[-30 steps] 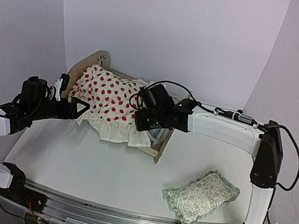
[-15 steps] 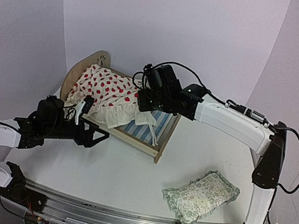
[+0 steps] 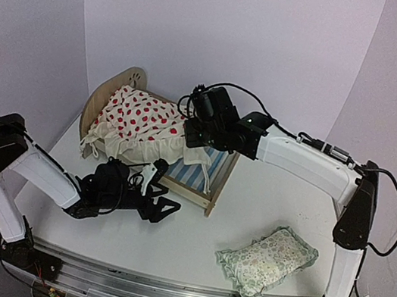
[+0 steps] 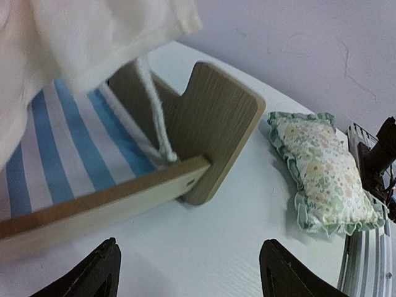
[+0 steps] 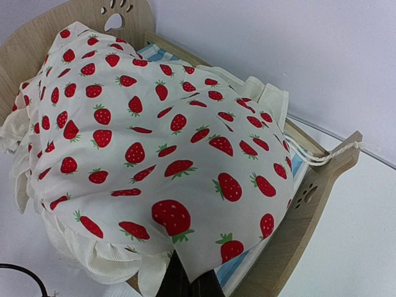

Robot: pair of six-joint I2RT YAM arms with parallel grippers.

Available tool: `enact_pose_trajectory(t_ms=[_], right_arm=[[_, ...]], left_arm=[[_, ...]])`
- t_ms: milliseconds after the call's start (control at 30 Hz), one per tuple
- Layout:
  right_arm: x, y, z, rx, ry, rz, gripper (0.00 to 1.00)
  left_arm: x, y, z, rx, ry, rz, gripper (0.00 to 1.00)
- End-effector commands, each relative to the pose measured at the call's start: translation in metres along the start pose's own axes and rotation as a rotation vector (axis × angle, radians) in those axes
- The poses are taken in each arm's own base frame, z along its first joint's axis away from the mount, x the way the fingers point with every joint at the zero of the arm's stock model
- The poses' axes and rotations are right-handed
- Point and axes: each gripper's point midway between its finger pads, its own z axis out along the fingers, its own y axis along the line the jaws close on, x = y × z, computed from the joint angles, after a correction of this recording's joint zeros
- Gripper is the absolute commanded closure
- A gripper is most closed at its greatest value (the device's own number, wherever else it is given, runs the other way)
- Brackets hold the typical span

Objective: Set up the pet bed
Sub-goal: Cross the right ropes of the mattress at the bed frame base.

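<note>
The pet bed (image 3: 198,170) lies far-left on the bench (image 3: 272,208), its long axis running far-left to near-right. Our right claw (image 3: 194,138) pinches the strawberry cushion (image 3: 138,119) over it. Our left claw (image 3: 167,211), wide and empty, lies on its near side.

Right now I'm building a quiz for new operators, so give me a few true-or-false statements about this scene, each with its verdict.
1. The green floral frilled pillow lies on the white table, apart from the light-wood pet bed frame. True.
2. The cream strawberry-print cushion covers the whole bed. False: it is bunched toward the headboard, and the blue-and-white striped fabric base shows bare at the foot end.
3. The left tool is clamped on the footboard. False: it is open and empty, low over the table beside the bed.
4. The right tool is shut on the cushion's fabric. True.
</note>
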Motion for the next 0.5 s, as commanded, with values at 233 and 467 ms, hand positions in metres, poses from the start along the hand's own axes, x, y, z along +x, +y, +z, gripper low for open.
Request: enact_pose_trajectory(t_ms=[233, 467], right_arm=[[0.009, -0.005, -0.001, 0.002, 0.011, 0.045, 1.00], [0.004, -0.005, -0.007, -0.014, 0.001, 0.076, 1.00]], left_arm=[[-0.061, -0.011, 0.046, -0.012, -0.317, 0.214, 0.18], [-0.058, 0.000, 0.066, -0.093, -0.377, 0.245, 0.17]])
